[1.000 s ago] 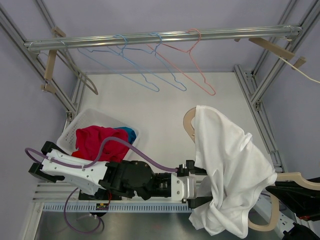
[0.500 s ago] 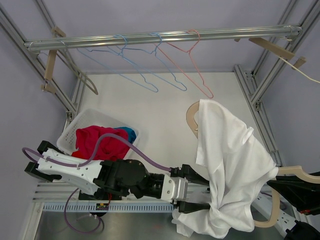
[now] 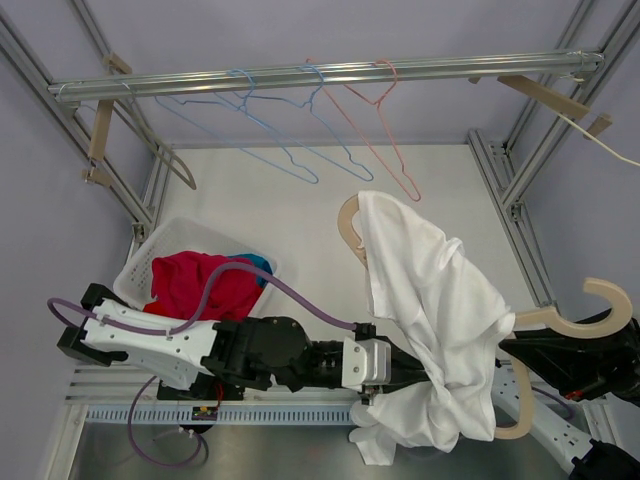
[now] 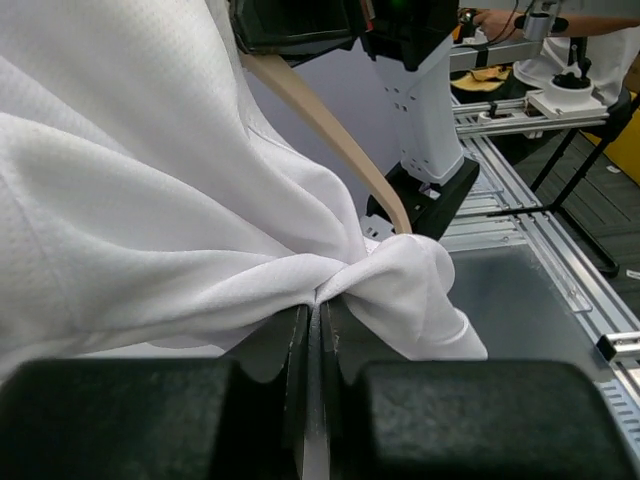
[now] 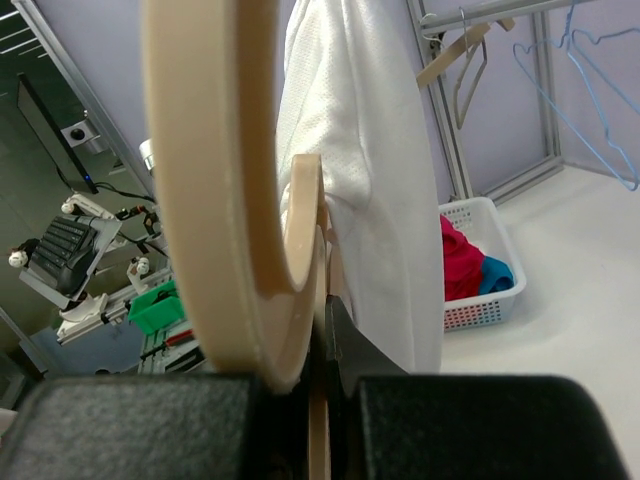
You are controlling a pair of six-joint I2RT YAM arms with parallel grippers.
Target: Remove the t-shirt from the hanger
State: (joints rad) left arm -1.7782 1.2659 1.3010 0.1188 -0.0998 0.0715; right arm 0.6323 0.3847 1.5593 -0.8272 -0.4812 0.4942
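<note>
**Left hand clamps the hem; hanger swings left**

The left hand [image 4: 315, 318], spread a second ago, is now pressed together on a bunched fold of the t-shirt's [image 3: 430, 300] lower hem, high above the near edge of the surface [image 3: 290, 215]. The shirt is still draped over the wooden hanger [image 3: 575, 320], whose far tip has swung left and whose hook has risen at the right. The right hand [image 5: 322, 345] pinches the hanger near its neck. With both ends now gripped, pulling them apart should start stripping the shirt. Leftward there is open surface before the basket [image 3: 135, 262]. The wire hangers [image 3: 330, 140] hang just beyond the hanger's far tip, and the frame posts [image 3: 510, 200] hem in the right side.
</note>
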